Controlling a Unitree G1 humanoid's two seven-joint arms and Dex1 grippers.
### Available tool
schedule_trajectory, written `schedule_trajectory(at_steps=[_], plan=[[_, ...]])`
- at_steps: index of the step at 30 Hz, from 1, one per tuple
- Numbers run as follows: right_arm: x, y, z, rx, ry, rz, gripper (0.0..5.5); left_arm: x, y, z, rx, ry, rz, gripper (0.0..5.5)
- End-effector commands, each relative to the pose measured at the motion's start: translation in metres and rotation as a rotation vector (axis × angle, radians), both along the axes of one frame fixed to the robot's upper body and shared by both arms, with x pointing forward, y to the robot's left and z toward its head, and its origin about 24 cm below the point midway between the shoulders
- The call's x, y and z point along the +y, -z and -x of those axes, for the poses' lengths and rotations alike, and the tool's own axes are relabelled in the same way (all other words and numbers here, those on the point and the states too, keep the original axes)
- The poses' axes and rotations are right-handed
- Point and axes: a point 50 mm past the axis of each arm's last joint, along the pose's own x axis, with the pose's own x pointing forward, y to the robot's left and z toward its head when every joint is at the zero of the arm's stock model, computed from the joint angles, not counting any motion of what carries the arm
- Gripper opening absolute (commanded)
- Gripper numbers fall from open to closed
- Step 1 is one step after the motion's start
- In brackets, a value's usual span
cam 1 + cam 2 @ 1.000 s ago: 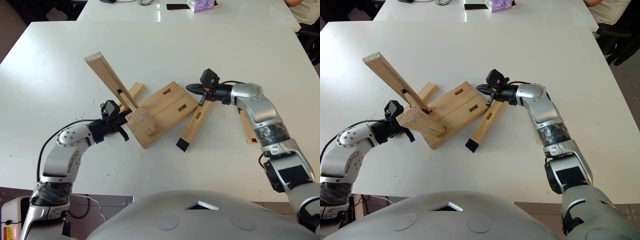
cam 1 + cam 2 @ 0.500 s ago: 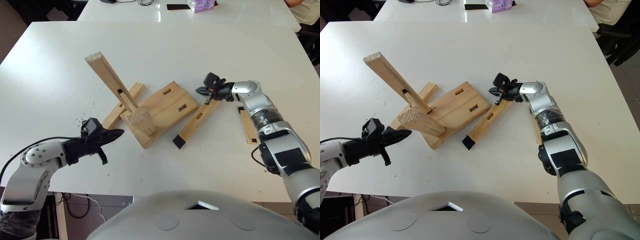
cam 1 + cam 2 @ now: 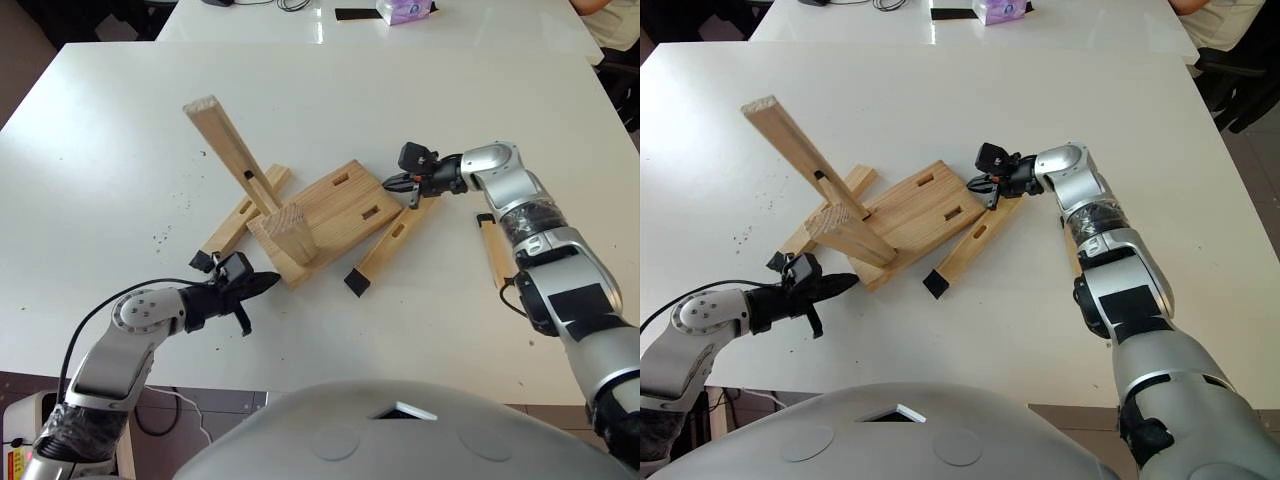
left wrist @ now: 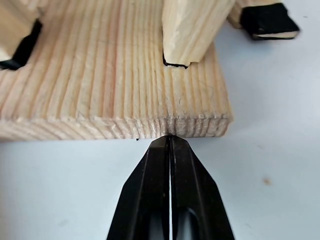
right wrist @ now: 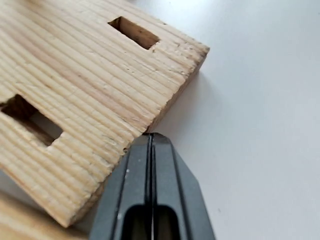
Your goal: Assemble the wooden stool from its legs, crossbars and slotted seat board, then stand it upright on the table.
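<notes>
The slotted seat board (image 3: 340,205) lies flat on the white table (image 3: 120,150). A long leg (image 3: 230,150) rises from it, leaning to the far left, and a second leg (image 3: 297,236) stands in it toward me. One loose leg (image 3: 388,243) with a black tip lies against the board's right side. Another leg (image 3: 238,213) pokes out at its left. My left gripper (image 4: 169,142) is shut and empty, its tip against the board's near edge (image 4: 120,127). My right gripper (image 5: 151,137) is also shut and empty, its tip touching the board's right edge near two open slots (image 5: 134,32).
A short wooden piece (image 3: 493,252) lies on the table left of my right forearm. A second white table at the back holds a tissue box (image 3: 403,10) and a dark flat object (image 3: 353,14). Wood crumbs (image 3: 160,238) dot the table at the left.
My left gripper has swung in from the left to the board's near edge. My right gripper has moved left, back against the board's right edge. The board and its legs have shifted slightly.
</notes>
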Motion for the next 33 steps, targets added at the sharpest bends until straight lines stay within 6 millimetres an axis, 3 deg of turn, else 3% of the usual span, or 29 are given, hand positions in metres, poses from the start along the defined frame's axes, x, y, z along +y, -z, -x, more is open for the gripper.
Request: schedule_trajectory(at_steps=[1,11,22,33], plan=[[0.021,0.007,0.021,0.095,-0.174,-0.042,0.00,-0.009,-0.002,-0.015,-0.066,-0.036,0.017,0.03],[0.019,0.019,0.050,0.146,-0.183,-0.055,0.00,-0.011,0.001,-0.032,-0.109,-0.059,0.007,0.03],[0.041,0.016,0.084,0.193,-0.252,-0.135,0.00,-0.013,0.004,-0.066,-0.145,-0.038,0.014,0.03],[0.053,0.004,0.110,0.209,-0.251,-0.238,0.00,-0.037,0.001,-0.105,-0.176,0.044,0.087,0.03]])
